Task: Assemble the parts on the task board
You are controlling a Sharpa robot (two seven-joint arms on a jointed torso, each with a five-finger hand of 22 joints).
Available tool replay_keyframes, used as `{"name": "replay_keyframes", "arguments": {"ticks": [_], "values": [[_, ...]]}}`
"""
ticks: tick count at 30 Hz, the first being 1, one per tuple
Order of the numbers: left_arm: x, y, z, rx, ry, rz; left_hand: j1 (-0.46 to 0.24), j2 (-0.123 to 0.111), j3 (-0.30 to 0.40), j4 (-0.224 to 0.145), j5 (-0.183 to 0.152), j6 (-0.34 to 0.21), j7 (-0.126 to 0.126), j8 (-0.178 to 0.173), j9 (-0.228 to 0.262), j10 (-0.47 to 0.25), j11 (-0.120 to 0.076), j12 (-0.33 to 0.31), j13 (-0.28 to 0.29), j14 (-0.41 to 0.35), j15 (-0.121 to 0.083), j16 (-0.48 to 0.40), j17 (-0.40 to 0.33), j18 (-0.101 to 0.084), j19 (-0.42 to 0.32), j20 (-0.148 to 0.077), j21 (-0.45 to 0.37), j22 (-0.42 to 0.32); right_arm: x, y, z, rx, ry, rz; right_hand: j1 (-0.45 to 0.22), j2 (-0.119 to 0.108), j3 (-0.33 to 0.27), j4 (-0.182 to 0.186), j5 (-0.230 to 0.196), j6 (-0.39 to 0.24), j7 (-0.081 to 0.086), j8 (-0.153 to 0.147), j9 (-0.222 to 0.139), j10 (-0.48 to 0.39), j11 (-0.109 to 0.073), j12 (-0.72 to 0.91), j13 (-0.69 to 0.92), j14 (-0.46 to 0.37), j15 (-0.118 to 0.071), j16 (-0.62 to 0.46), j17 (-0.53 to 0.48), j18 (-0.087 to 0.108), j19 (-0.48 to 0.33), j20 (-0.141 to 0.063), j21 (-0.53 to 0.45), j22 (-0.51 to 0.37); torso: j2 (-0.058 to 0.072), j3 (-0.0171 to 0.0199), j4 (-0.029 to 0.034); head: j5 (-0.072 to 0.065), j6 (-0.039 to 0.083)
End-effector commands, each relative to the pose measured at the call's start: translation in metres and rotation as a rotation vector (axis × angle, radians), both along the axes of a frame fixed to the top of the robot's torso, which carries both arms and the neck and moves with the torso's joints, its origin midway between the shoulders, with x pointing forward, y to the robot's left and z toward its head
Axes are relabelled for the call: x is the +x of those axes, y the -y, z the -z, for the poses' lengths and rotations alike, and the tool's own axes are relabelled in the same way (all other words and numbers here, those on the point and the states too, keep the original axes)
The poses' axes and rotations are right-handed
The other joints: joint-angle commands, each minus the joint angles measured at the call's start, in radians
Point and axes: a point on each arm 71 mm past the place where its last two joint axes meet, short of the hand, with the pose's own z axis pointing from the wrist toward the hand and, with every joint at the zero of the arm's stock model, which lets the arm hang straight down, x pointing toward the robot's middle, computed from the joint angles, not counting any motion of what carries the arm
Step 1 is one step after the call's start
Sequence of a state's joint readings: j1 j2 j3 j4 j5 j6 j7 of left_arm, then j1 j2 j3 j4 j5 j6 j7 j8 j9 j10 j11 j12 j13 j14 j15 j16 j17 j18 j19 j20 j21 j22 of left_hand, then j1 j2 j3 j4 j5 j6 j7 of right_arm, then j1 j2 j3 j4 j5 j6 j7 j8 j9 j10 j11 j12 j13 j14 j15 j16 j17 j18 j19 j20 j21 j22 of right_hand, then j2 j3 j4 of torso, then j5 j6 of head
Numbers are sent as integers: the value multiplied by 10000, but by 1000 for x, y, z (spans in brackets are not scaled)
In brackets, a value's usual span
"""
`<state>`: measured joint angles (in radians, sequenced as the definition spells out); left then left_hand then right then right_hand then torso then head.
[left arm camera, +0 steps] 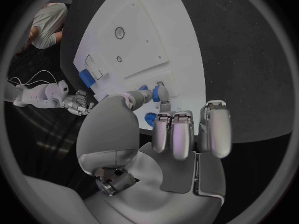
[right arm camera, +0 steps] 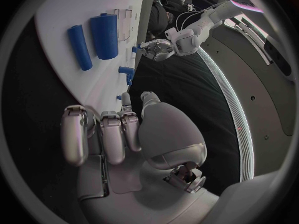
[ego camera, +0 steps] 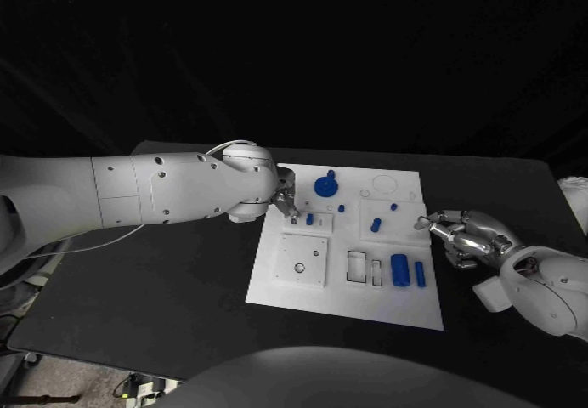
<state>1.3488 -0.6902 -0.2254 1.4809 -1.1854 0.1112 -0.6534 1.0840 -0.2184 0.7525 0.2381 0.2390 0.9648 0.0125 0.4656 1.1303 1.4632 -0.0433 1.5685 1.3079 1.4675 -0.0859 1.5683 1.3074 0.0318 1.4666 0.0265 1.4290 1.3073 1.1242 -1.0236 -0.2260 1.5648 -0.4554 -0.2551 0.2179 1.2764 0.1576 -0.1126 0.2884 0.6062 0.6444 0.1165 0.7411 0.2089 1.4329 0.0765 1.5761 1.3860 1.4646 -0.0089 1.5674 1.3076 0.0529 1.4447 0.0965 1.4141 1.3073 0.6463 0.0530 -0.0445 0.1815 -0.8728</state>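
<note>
In the head view, the task board (ego camera: pixel 347 289) lay in the middle of the black table (ego camera: pixel 147 289). The left hand (ego camera: pixel 285 197) hovered over the board's left edge near a small blue peg (ego camera: pixel 310 219); whether it held anything I cannot tell. Two blue cylinders (ego camera: pixel 401 270) lay near the right edge.

In the left wrist view, the left hand's fingers (left arm camera: pixel 181 134) were curled above the board (left arm camera: pixel 143 35).

In the right wrist view, the right hand (right arm camera: pixel 124 134) was curled in with nothing in it, just beside the board (right arm camera: pixel 74 10).
</note>
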Motion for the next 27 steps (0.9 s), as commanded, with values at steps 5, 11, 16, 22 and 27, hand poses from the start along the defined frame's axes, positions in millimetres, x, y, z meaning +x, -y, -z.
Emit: {"name": "replay_keyframes", "arguments": {"ticks": [5, 11, 16, 22, 27], "values": [[0, 0, -1, 8, 163, -89, 70, 41, 31, 44, 51, -108, 40, -74, 7, 1076, -54, 23, 2629, 1033, -87, 25, 2634, 2, 382, -67, 13, 2213, -1, -2, 1, 20, -145, -194, 128, 3, 77, 0, -15, 59, -14, -40, -14, 1379, -337, -53, 1848, 979, -59, -29, 2456, -33, -85, 7, -50, 1981, 5, 0, 2, 30, 2], [-1, -1, -1, -44, 241, -191, 32, 68, 15, 98, 43, -149, 63, -113, -1, 1076, -38, 23, 2629, 1033, -79, 25, 2634, 2, 382, -65, 9, 2212, -1, -3, 2, 25, -152, -214, 143, 1, 92, -1, -13, 59, -13, -49, -18, 1379, -336, -53, 1848, 969, -58, -38, 2435, -28, -100, 8, -68, 1974, 10, -1, 1, 60, 2], [-1, 0, 0, -86, 280, -230, 31, 73, 10, 105, 48, -167, 68, -128, -5, 1076, -34, 23, 2629, 1033, -76, 25, 2634, 4, 378, -63, 1, 2209, -1, -3, 2, 31, -151, -223, 143, 1, 92, -1, -13, 59, -13, -49, -18, 1379, -336, -53, 1848, 969, -58, -38, 2435, -28, -100, 8, -68, 1974, 12, -10, 4, 40, 2], [-1, 1, 0, -152, 340, -257, 21, 80, 2, 120, 53, -180, 75, -143, -10, 1076, -29, 23, 2629, 1033, -73, 25, 2634, 7, 373, -62, -11, 2206, -1, -3, 2, 34, -147, -219, 154, -1, 104, -2, -12, 59, -11, -56, -20, 1379, -336, -53, 1848, 968, -58, -38, 2434, -26, -107, 8, -77, 1971, 9, -6, 1, 53, 2], [-1, 4, 1, -204, 367, -226, 21, 98, 1, 131, 61, -189, 78, -155, -15, 1076, -26, 23, 2629, 1033, -70, 25, 2634, 9, 367, -60, -25, 2202, -1, -3, 2, 35, -145, -219, 154, -1, 104, -2, -12, 59, -11, -56, -20, 1379, -336, -53, 1848, 968, -58, -38, 2434, -26, -107, 8, -77, 1971, 11, 1, 2, 52, 2]]}}
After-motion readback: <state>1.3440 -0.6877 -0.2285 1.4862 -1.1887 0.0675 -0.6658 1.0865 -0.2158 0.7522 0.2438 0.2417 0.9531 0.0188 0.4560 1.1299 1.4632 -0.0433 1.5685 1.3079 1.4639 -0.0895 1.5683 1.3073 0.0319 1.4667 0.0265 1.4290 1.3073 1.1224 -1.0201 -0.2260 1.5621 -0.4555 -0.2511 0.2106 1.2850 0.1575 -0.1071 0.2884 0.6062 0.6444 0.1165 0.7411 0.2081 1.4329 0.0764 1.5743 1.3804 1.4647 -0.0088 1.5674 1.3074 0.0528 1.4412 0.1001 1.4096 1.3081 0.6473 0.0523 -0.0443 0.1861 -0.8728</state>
